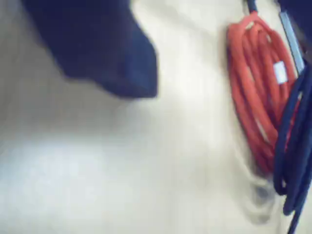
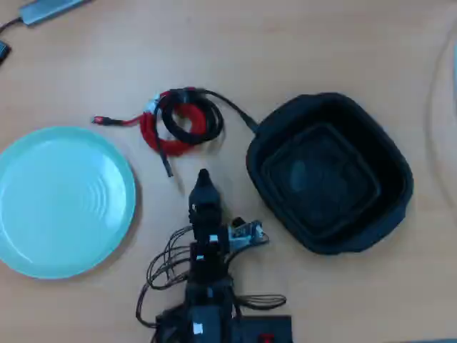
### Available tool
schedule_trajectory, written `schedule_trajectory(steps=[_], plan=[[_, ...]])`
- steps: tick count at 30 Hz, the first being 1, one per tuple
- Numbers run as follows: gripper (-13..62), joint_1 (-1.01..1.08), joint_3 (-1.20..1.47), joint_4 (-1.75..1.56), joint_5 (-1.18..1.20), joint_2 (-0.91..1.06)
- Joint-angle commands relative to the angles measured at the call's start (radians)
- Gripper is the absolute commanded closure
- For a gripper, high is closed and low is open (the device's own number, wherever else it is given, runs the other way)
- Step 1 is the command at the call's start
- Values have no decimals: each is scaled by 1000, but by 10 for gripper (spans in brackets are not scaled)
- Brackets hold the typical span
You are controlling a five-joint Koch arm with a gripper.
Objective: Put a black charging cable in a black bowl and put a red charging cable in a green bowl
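Two coils overlapped on wood table (image 2: 300, 43): black charging cable (image 2: 187, 114) over red charging cable (image 2: 158, 136), between matte rounded-square black bowl (image 2: 328, 171) right and ringed mint green bowl (image 2: 61, 200) left. Red plug pointing left. Wrist view alone showing white tie (image 1: 280, 72). Gripper (image 2: 203, 177) just near of coils, empty; spread unclear.

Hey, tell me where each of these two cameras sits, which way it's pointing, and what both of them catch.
Wrist view: rides on the arm, looks closely down at the table; a blurred dark pincer part shows upper left.
Overhead view: fixed above, looks straight down on the green bowl, black bowl and the arm, pincer toward the cables.
Shared: the red charging cable with the black charging cable lying over it.
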Motion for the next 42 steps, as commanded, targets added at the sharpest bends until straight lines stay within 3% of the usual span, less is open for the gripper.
schedule_trajectory(steps=[1, 22, 35, 42], plan=[[142, -124, -1048, 1560, -222, 18], [143, -138, -1152, 1667, -161, 9], [142, -166, -1701, 1997, 120, -425], [143, -167, -1890, 2115, 198, -541]])
